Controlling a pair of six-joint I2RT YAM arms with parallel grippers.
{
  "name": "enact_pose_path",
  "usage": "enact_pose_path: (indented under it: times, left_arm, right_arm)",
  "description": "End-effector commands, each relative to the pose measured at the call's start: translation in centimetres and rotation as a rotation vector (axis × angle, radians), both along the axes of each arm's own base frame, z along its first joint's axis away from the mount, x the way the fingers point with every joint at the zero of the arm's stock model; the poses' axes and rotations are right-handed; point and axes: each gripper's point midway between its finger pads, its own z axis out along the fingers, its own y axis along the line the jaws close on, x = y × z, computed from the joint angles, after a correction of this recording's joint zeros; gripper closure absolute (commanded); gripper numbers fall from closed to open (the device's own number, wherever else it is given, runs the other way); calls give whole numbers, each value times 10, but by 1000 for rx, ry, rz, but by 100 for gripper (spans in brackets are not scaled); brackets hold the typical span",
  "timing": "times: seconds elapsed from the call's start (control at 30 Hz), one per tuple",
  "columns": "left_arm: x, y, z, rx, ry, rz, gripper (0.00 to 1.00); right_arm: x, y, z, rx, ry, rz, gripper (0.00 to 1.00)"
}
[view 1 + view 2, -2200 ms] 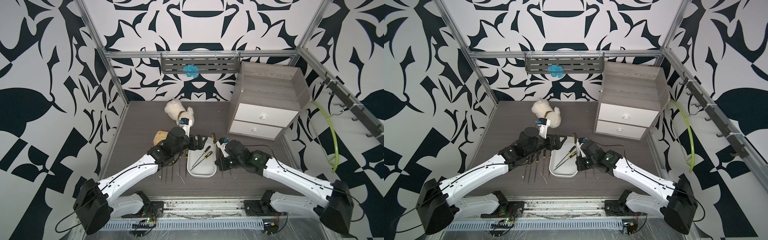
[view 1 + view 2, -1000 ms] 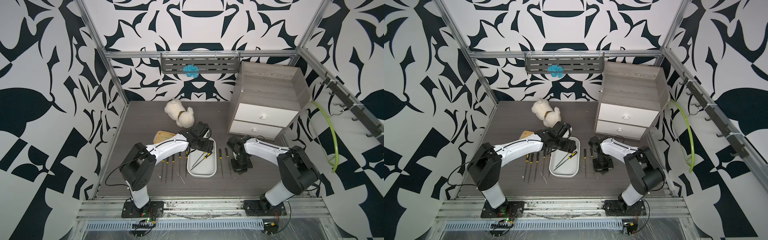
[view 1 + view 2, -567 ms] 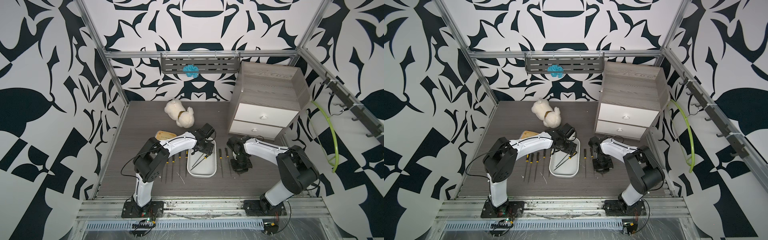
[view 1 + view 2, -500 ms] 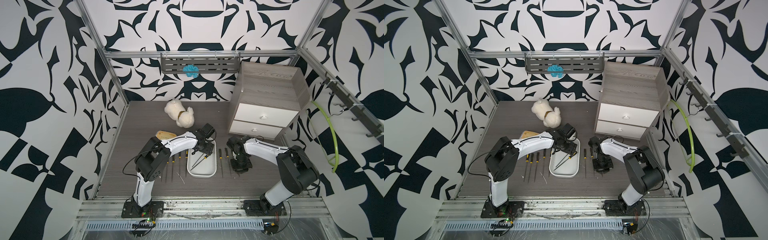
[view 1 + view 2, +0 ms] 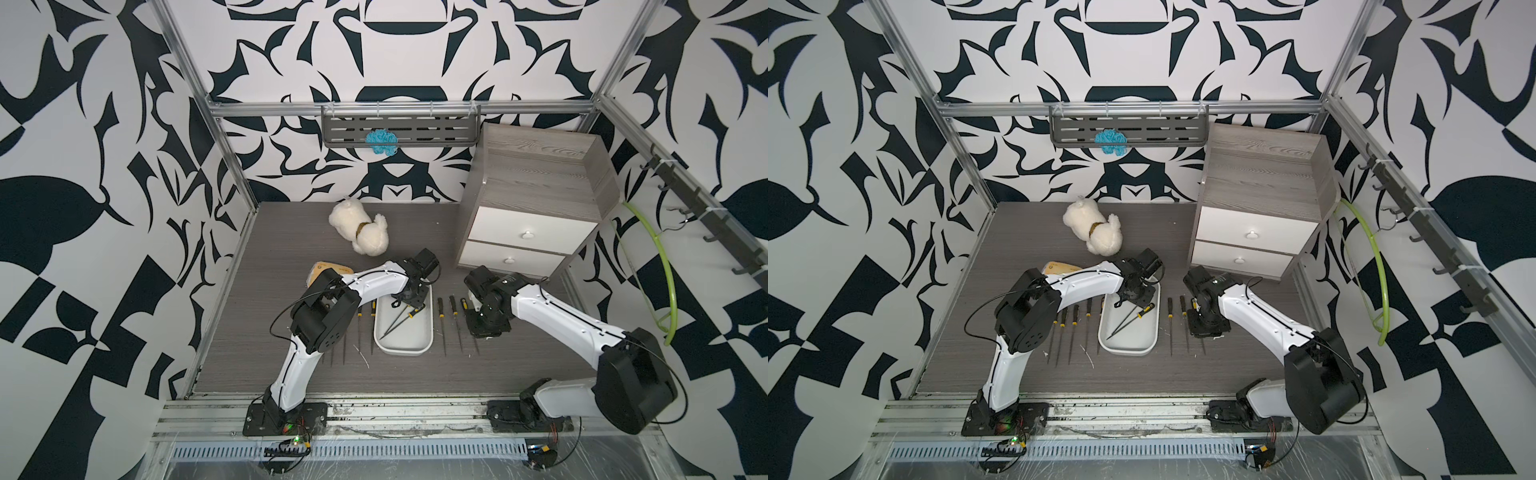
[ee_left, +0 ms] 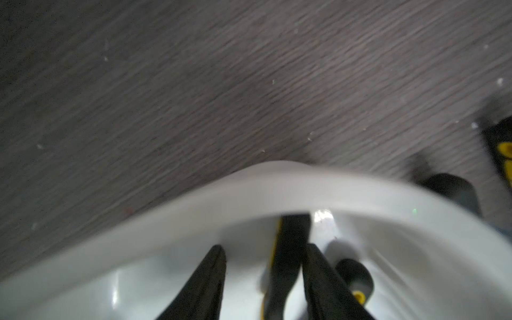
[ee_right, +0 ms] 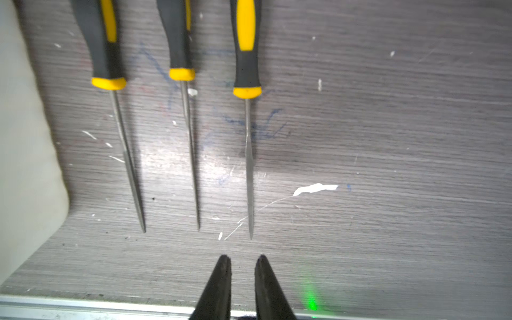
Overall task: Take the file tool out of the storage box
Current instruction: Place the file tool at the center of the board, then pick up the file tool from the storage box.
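The storage box (image 5: 403, 351) (image 5: 1127, 351) is a shallow white tray in the middle of the table. Two file tools (image 5: 397, 323) (image 5: 1123, 322) with black-and-yellow handles lie slanted inside it. My left gripper (image 5: 409, 297) (image 6: 263, 249) reaches down into the box's far end. Its jaws stand apart around one file handle (image 6: 289, 249), which lies against one finger with a gap on the other side. The second handle (image 6: 354, 277) lies just outside the jaws. My right gripper (image 5: 486, 324) (image 7: 242, 259) hovers right of the box, slightly open and empty.
Three files (image 7: 189, 138) lie parallel right of the box (image 7: 22, 138), and several more (image 5: 1064, 328) lie to its left. A plush dog (image 5: 361, 232) lies at the back and a grey cabinet (image 5: 536, 208) stands at the back right. The front rail (image 7: 83, 304) is close.
My left gripper has shifted slightly along the box's far end and its jaws have narrowed around the file handle. The right gripper has moved slightly to the right and opened a little.
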Motion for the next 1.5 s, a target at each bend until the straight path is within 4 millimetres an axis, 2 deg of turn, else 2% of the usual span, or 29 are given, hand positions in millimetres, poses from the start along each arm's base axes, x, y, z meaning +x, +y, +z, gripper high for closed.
enact_pose_path:
  times: [0.0,0.07,0.13,0.17,0.2,0.37,0.53,0.7,0.83,0.93,1.03,1.1,1.33,1.47]
  left_arm:
    - [-7,7,-13,51,33,8,59]
    - [-8,4,-9,29,37,16,75]
    - [-9,0,-2,-10,32,20,83]
    - [-9,-1,2,-25,30,26,94]
    - [-8,-2,6,-43,19,33,97]
    - [-7,0,38,-125,-47,59,100]
    - [-3,11,90,-208,-179,80,100]
    - [-11,26,147,-361,-308,112,100]
    - [-27,41,202,-594,-415,146,100]
    - [-39,50,226,-712,-435,147,100]
    - [-45,56,232,-754,-434,153,100]
    - [-46,57,232,-775,-412,158,100]
    - [-51,61,237,-790,-403,162,100]
    - [-53,64,236,-793,-399,165,100]
  right_arm:
    - [-1,2,3,23,-12,0,79]
    - [-1,2,5,28,-15,0,79]
    - [-1,3,6,36,-21,2,79]
    - [-1,5,8,46,-27,2,79]
    - [0,7,10,58,-33,3,79]
    - [7,24,34,197,-136,-10,79]
    - [18,48,72,356,-284,10,79]
    - [27,100,95,628,-353,97,78]
    - [29,144,106,819,-350,155,69]
    - [26,166,121,876,-399,206,65]
    - [16,188,137,922,-440,278,61]
    - [12,201,141,933,-446,314,60]
    - [13,233,148,970,-473,364,59]
    - [18,242,140,952,-467,366,62]
